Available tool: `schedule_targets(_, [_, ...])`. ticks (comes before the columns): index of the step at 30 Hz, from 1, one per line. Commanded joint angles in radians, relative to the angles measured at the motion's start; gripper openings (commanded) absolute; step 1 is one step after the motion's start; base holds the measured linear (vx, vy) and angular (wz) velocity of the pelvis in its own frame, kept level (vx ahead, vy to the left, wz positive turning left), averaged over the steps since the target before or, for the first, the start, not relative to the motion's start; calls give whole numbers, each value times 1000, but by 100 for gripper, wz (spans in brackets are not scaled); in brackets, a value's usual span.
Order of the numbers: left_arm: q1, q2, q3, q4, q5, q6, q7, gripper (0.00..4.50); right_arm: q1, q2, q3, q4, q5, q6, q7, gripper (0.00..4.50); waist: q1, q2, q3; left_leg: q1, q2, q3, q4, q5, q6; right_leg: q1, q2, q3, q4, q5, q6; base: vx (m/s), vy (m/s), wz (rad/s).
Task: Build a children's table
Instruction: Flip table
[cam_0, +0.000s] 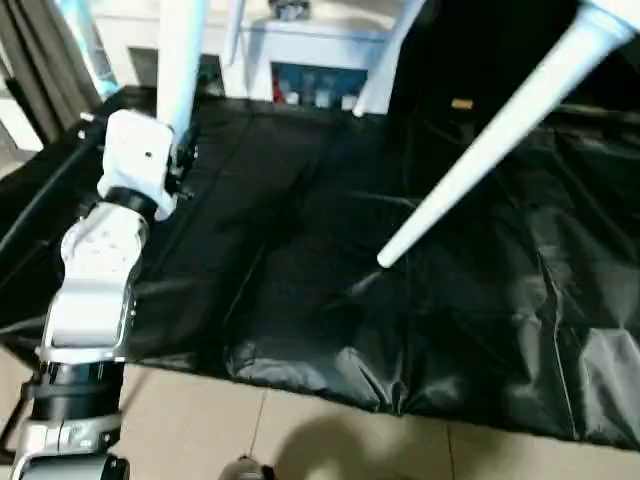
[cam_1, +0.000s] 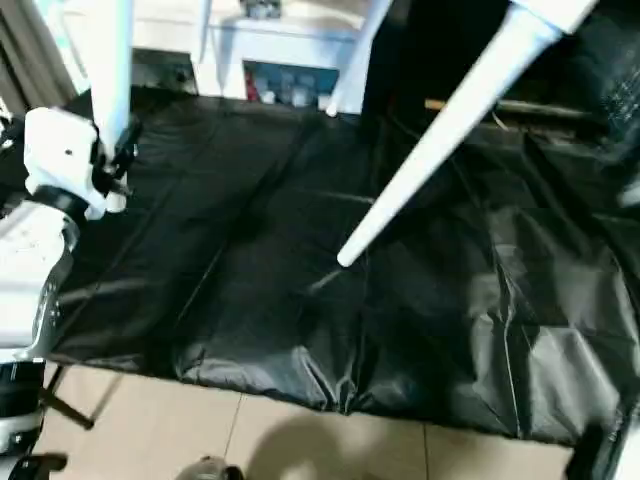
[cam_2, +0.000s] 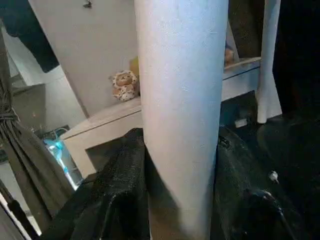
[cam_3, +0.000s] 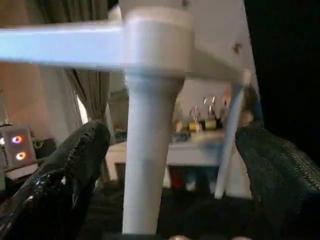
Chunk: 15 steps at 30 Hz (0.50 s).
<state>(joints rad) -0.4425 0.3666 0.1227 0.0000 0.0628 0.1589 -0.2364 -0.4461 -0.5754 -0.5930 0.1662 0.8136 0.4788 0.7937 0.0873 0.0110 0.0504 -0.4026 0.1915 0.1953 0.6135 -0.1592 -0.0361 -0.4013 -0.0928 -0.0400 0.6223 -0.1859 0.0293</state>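
The children's table stands on the black sheet with its legs pointing down and toward me. One white leg (cam_0: 180, 60) rises at the left, and my left gripper (cam_0: 178, 158) is shut on it; the black fingers (cam_2: 125, 190) press both sides of the tube (cam_2: 182, 100). A second leg (cam_0: 480, 150) slants across the right, its tip resting on the sheet. That kind of leg (cam_3: 145, 165) plugs into a round corner socket (cam_3: 155, 37) of the tabletop (cam_3: 60, 42). My right gripper (cam_3: 175, 200) stands open short of this leg, its fingers (cam_3: 75, 170) well apart from it. Two more legs (cam_0: 390, 50) show at the back.
A creased black sheet (cam_0: 330, 270) covers the work surface, ending in front at a tiled floor (cam_0: 200, 430). A white shelf unit (cam_0: 320, 40) with small items stands behind it. A plush toy (cam_2: 123, 84) sits on a white ledge, and curtains (cam_0: 40, 60) hang at the far left.
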Motion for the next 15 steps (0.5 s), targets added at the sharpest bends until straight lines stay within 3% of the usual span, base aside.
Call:
schedule_targets(1, [-7, 7, -34, 25, 10, -5, -28, 157, 13, 17, 48, -4, -15, -3, 4, 450, -6, 2, -62, 39, 25, -25, -82, -420, -39, 10, -34, 16, -105, -402, -138, 0, 0, 0])
schedule_targets(2, [-8, 7, -34, 30, 7, -7, -31, 157, 13, 34, 89, 19, -39, -15, 12, 450, -5, 8, -62, 40, 25, -27, -83, -428, -43, 10, -35, 15, -104, -408, -137, 0, 0, 0])
schedule_targets(4, [-9, 7, -34, 37, 3, -13, -33, 157, 12, 51, 128, 35, -62, -22, 22, 450, -9, 5, -63, 39, 25, -29, -85, -442, -53, 9, -35, 15, -105, -420, -132, 0, 0, 0])
schedule_targets(7, [-9, 8, -34, 51, 1, -24, -37, 157, -21, 92, 214, 70, -121, -42, 40, 450, -5, 10, -64, 41, 28, -31, -87, -451, -61, 7, -36, 17, -102, -398, -138, 0, 0, 0])
schedule_targets(8, [-9, 8, -34, 51, 1, -24, -37, 157, -21, 92, 214, 70, -121, -42, 40, 450, -7, 10, -63, 39, 28, -31, -88, -447, -63, 7, -35, 17, -100, -387, -141, 0, 0, 0])
schedule_targets(10, [1, 8, -35, 71, -8, -38, -42, 157, -112, 135, 319, 242, -242, -115, 58, 450, -9, 9, -66, 34, 27, -31, -88, -443, -71, 12, -38, 15, -91, -352, -166, 0, 0, 0])
schedule_targets(12, [10, 10, -38, 79, -11, -46, -47, 157, -159, 151, 352, 330, -278, -153, 71, 450, -9, 11, -65, 40, 28, -28, -87, -446, -71, 7, -38, 18, -93, -344, -177, 0, 0, 0])
schedule_targets(13, [15, 10, -39, 85, -14, -49, -49, 157, -180, 157, 369, 365, -289, -165, 87, 450, -9, 6, -65, 40, 28, -26, -85, -444, -67, 7, -38, 19, -93, -332, -186, 0, 0, 0])
schedule_targets(15, [22, 7, -41, 94, -19, -51, -55, 157, -197, 162, 390, 384, -295, -167, 114, 450, -1, 12, -67, 42, 31, -25, -87, -422, -61, 9, -36, 21, -88, -285, -192, 0, 0, 0])
